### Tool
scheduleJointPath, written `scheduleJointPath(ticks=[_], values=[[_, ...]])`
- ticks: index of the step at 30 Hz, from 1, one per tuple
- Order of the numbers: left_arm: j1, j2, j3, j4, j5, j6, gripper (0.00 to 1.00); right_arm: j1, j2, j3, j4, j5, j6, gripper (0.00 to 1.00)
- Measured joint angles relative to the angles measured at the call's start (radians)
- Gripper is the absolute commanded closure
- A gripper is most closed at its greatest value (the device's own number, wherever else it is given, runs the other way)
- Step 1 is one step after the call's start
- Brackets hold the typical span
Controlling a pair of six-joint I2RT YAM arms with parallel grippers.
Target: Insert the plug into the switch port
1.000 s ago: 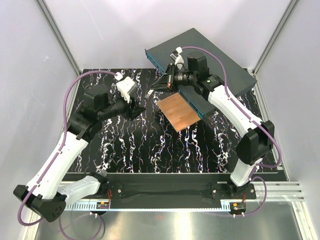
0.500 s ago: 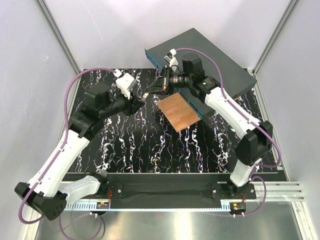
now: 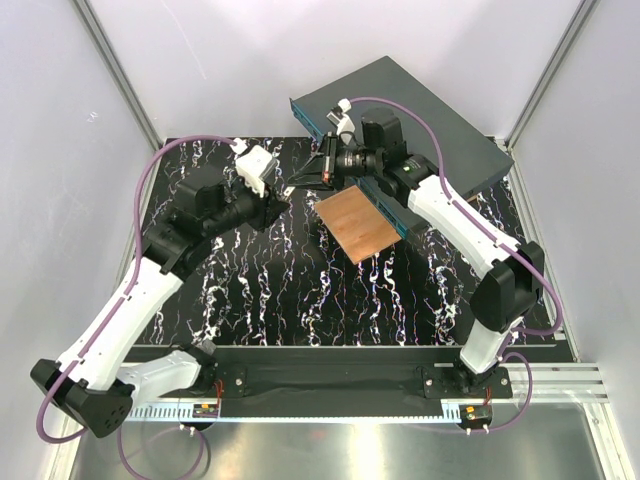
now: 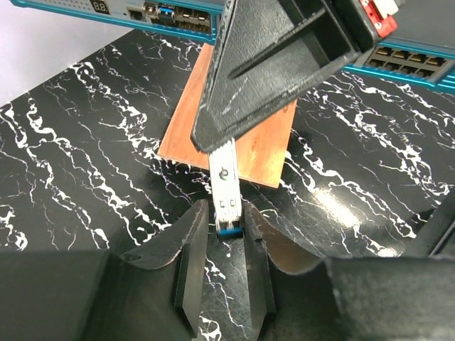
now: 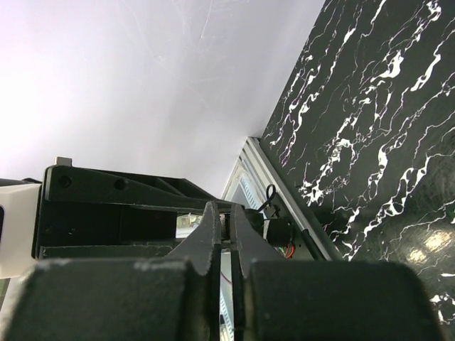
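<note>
We see the right fingers [image 4: 220,128] pinched shut on the plug [image 4: 226,181], a slim silver module w/ a blue end, held above the table [image 4: 85,142]. In the left wrist view the plug hangs from their tip toward 6 o'clock. The left fingers [image 4: 197,238] stand narrow, one each side of that blue end. We can't tell whether they grip it or only flank it. From overhead, both arms meet off the 10 o'clock corner of the copper plate [image 3: 357,225]. The switch ports [image 4: 402,62] line the teal face of the grey box [image 3: 420,100] at 12 to 2 o'clock, well apart from the plug.
</note>
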Motion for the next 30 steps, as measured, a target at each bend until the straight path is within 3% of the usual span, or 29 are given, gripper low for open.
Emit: scheduleJointPath(ticks=[3,6,9,10,11,15,19,23,30], values=[[-0.008,0.007,0.000,0.000,-0.021,0.003,0.71,0.008,0.000,0.000,0.000,0.008,0.007,1.00],[-0.013,0.014,0.000,0.000,-0.037,0.004,0.78,0.010,0.000,0.000,0.000,0.019,0.011,1.00],[-0.017,0.016,0.000,0.000,-0.050,0.012,0.97,0.010,0.000,0.000,0.002,0.027,0.011,0.97],[-0.017,0.016,0.000,0.001,-0.053,0.016,1.00,0.010,0.000,0.000,0.003,0.026,0.011,0.88],[-0.018,0.016,0.000,0.001,-0.053,0.017,1.00,0.010,0.000,-0.001,0.006,0.026,0.011,0.69],[-0.017,0.016,0.000,-0.010,-0.053,0.025,1.00,0.010,0.000,0.001,0.002,0.020,-0.005,0.33],[-0.016,0.016,0.000,-0.040,-0.045,0.060,1.00,-0.017,0.000,0.034,-0.052,0.021,-0.082,0.18],[-0.015,0.027,0.032,-0.124,-0.021,0.134,1.00,-0.119,-0.002,0.105,-0.117,0.014,-0.196,0.04],[-0.015,0.229,0.304,-0.259,0.034,0.278,1.00,-0.378,-0.048,0.246,-0.301,0.050,-0.494,0.00]])
